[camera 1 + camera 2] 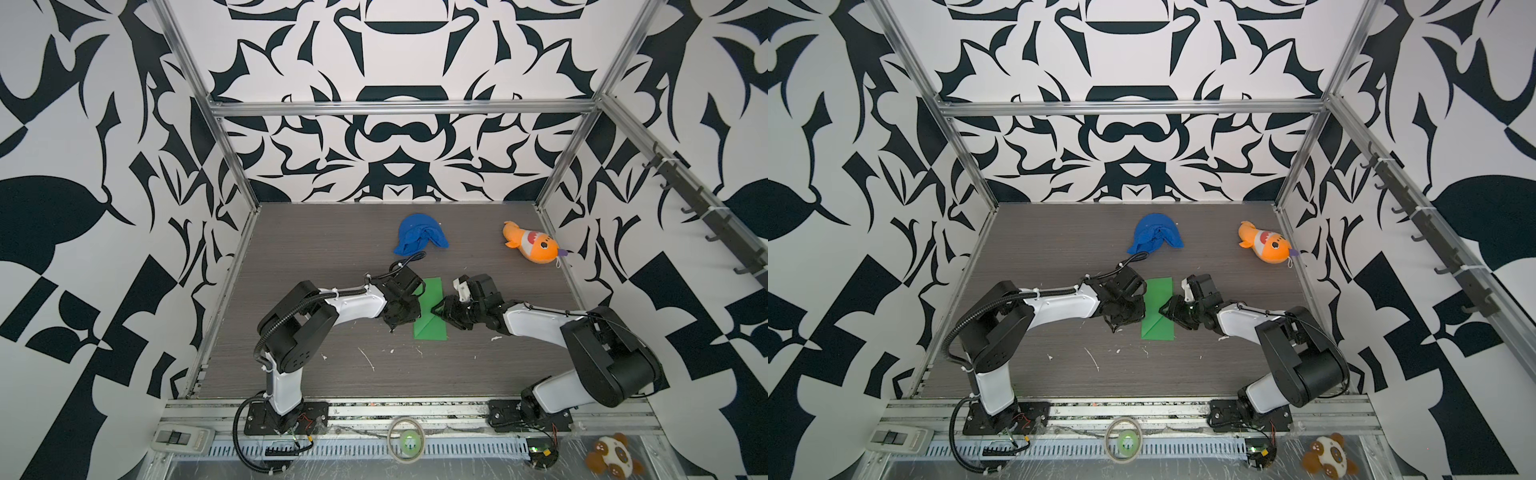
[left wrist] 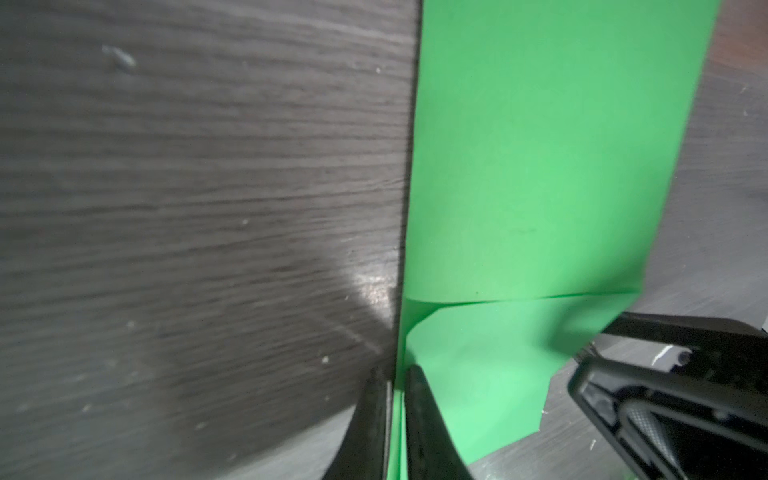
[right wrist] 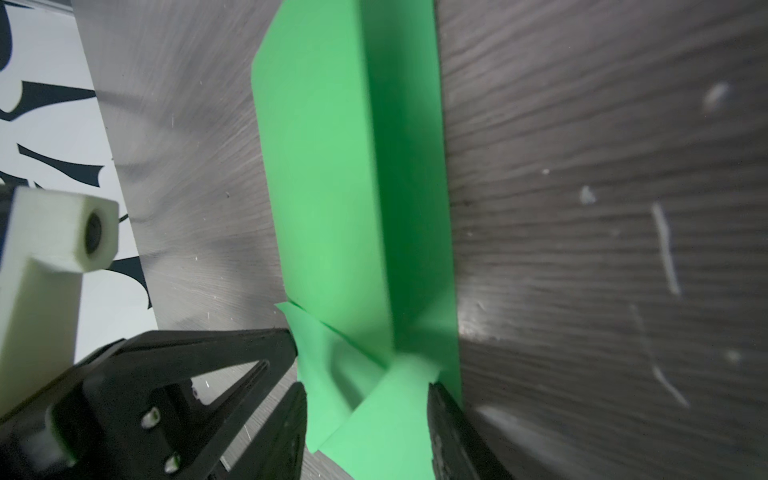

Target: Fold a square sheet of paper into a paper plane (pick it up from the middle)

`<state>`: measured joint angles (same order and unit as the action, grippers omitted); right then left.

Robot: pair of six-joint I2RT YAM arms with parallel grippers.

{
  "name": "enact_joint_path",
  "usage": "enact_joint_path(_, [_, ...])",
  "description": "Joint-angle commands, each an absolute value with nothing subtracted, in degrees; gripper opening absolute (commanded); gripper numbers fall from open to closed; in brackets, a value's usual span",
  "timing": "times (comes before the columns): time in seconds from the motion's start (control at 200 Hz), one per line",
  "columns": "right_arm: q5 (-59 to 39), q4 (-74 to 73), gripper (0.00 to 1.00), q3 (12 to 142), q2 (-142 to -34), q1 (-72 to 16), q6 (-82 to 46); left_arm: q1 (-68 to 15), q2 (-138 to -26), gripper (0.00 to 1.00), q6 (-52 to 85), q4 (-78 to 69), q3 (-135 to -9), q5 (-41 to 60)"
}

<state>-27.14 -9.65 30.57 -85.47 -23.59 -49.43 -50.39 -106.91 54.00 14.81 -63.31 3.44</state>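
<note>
Mid-desk: the square sheet of paper lies on the desk as a long doubled strip running near to far. A diagonal crease shows at its near end, so it is not yet a dart. Your left end effector is narrowed onto the strip's left edge, with paper pinched between its fingers. Judged an anchor, so the strip cannot slide. Your right end effector sits at the right edge, jaws part-way apart astride a raised, curled flap; whether they squeeze it, you cannot tell. Judged step: turning a corner over toward the centre line. Risk: the flimsy flap buckles instead of creasing. The blue cloth and orange plush fish lie far back, well apart from the work.
</note>
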Motion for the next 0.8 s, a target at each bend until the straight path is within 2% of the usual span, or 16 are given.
enact_joint_path(0.0, [-28.55, -13.80, 0.49, 30.50, -85.95, -23.39, -50.59, -50.45, -108.87, 0.14, 54.23, 18.89, -63.20, 2.14])
enact_joint_path(0.56, [-34.47, -24.31, 0.23, 29.36, -90.00, -24.50, -51.55, -50.45, -107.95, 0.14, 54.93, 19.13, -63.37, 1.95])
enact_joint_path(0.8, [-33.93, -26.66, 0.04, 28.96, -89.72, -24.81, -52.43, -50.28, -101.98, 0.17, 55.48, 19.91, -62.63, -0.29])
